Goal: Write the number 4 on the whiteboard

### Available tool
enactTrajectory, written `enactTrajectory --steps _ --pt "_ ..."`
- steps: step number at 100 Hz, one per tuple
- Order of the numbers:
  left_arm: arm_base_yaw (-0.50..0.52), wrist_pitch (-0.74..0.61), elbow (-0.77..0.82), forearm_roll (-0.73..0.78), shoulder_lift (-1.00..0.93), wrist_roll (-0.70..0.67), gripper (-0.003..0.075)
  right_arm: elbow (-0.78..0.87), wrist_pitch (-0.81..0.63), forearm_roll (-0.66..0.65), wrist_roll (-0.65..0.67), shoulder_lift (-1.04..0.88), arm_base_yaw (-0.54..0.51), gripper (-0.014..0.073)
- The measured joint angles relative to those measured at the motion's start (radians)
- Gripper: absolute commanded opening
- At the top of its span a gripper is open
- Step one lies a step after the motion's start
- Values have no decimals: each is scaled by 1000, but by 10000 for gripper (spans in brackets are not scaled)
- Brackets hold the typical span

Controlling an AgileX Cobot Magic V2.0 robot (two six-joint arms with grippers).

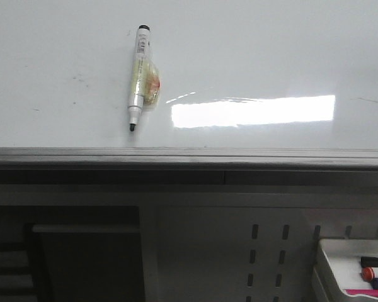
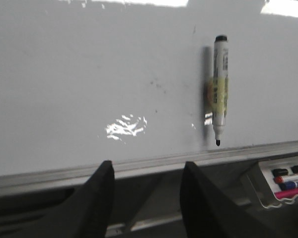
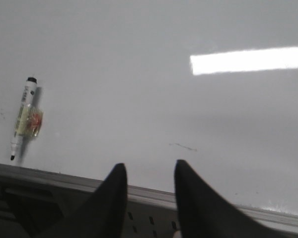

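Observation:
The whiteboard (image 1: pixel 252 56) fills the far side, glossy white with a grey metal edge (image 1: pixel 189 156) and faint smudges. No drawn 4 shows on it. A white marker (image 1: pixel 138 75) with its black tip uncapped sticks to the board, tip toward the near edge; it also shows in the left wrist view (image 2: pixel 220 89) and the right wrist view (image 3: pixel 23 115). My left gripper (image 2: pixel 146 171) is open and empty below the board's edge, left of the marker. My right gripper (image 3: pixel 149 172) is open and empty at the board's edge, right of the marker. Neither gripper shows in the front view.
A bright rectangular glare (image 1: pixel 252 111) lies on the board. A small white tray (image 1: pixel 340 264) with several coloured markers hangs below the board at the right; it also shows in the left wrist view (image 2: pixel 283 181). A perforated panel (image 1: pixel 264 258) sits under the edge.

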Motion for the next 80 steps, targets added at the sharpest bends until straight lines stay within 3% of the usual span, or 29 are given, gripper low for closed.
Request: enactTrajectory --steps 11,24,30,59,80 --pt "-13 11 -28 -46 87 37 329 -30 42 0 0 50 0 451" --pt "-78 15 -80 -57 169 136 479 -43 50 -2 0 85 0 449" --pt "-119 16 -113 -58 205 161 512 -47 50 -2 0 97 0 449" --pt "-303 -53 -187 -95 326 183 407 -47 50 -2 0 105 0 449" --pt "-422 -214 -187 -119 397 183 405 -47 50 -2 -2 105 0 449"
